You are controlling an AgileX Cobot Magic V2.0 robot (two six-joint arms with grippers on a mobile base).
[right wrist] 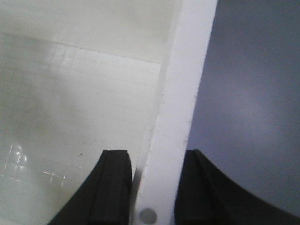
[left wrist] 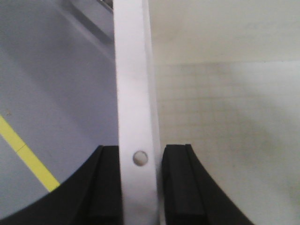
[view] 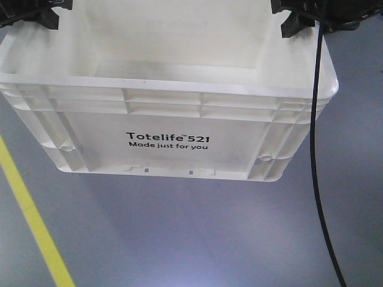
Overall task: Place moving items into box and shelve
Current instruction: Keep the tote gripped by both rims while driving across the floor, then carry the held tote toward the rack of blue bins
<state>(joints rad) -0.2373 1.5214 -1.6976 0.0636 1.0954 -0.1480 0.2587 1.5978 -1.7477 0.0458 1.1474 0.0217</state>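
L tool nipped on box rim | R tool same, opp. rim | box prob. off floor

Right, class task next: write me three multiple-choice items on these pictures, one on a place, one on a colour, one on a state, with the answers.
1. In the front view, where is the yellow floor line?
A left of the box
B right of it
C inside it

2. What colour is the print on the box?
A red
B black
C blue

3. How does the left gripper stand to the box's rim?
A far above it
B shut on a toy
C clamped on it, a finger on either side

Answers:
1 A, the line runs down the lower left, past the box's left end.
2 B, "Totelife 521" stands in black letters.
3 C, the left wrist view shows a black pad against each side of the rim.
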